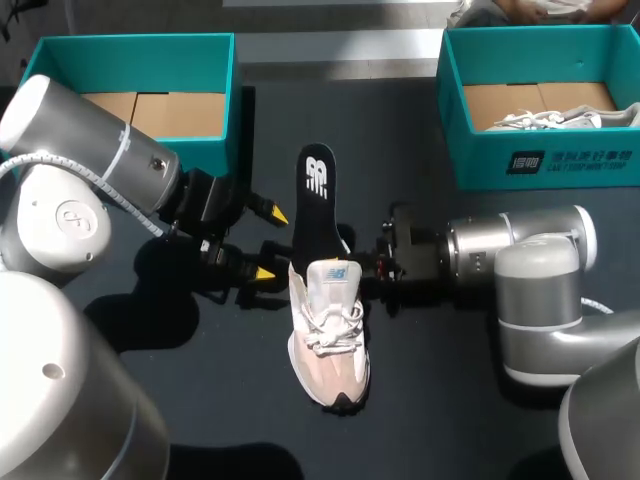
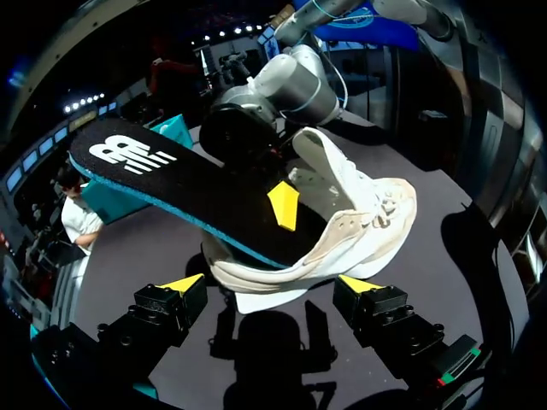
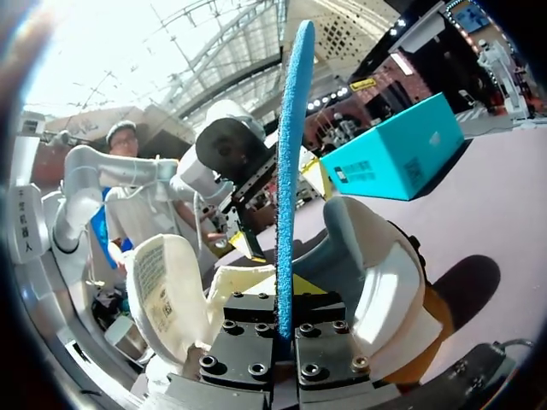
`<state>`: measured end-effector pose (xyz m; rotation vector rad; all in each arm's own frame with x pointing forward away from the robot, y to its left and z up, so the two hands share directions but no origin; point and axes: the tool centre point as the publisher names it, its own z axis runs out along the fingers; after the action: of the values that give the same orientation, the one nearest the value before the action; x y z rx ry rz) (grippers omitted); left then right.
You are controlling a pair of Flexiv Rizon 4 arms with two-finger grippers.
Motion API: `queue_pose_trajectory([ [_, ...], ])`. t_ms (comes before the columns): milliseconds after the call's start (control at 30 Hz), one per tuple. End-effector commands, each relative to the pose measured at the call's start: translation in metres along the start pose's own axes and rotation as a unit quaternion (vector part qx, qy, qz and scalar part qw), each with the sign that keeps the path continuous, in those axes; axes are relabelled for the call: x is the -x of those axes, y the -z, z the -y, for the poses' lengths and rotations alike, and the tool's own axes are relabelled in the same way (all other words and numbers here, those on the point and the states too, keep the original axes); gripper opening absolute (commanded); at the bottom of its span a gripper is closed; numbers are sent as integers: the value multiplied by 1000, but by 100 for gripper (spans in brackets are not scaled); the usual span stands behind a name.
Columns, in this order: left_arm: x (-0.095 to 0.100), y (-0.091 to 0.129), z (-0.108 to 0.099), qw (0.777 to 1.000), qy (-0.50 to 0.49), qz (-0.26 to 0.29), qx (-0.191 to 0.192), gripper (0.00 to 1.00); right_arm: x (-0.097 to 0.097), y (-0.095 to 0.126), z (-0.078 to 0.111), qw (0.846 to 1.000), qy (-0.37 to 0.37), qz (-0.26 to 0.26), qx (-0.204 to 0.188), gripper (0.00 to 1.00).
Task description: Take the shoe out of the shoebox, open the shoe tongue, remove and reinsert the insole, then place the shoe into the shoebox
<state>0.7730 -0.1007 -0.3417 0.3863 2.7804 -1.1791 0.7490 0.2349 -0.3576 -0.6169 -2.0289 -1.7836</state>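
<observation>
Left fingers (image 2: 184, 284) spread, right fingers (image 3: 248, 337) pinched.

- the table (image 1: 200, 400) has a dark, matte top, seen from above; the arms throw soft shadows on it near the middle.
- a pale pink and white shoe (image 1: 330, 350) stands sole down about mid-table, toe towards the near edge and heel towards the far side; from the left wrist it (image 2: 359, 231) sits on the top (image 2: 479, 222) over its own shadow.
- the left shoebox (image 1: 130, 40), teal and lidless, sits at the far left corner, well apart from the shoe; the right wrist sees its outer wall (image 3: 393, 158).
- the right shoebox (image 1: 540, 165), also teal and open, sits at the far right corner.
</observation>
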Motion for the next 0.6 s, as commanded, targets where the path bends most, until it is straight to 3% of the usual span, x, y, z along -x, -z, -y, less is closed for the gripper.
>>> queue_pose_trajectory([
  [33,-2,0,1,1000,0,2,1,100,-5,-1,8,1000,-2,6,1,0],
  [167,-2,0,1,1000,0,2,1,100,-8,4,-1,1000,9,9,13,0],
  [233,-2,0,1,1000,0,2,1,100,-7,4,-5,1000,14,10,12,29],
  [600,-2,0,1,1000,0,2,1,100,-2,5,-40,997,78,20,18,26],
])
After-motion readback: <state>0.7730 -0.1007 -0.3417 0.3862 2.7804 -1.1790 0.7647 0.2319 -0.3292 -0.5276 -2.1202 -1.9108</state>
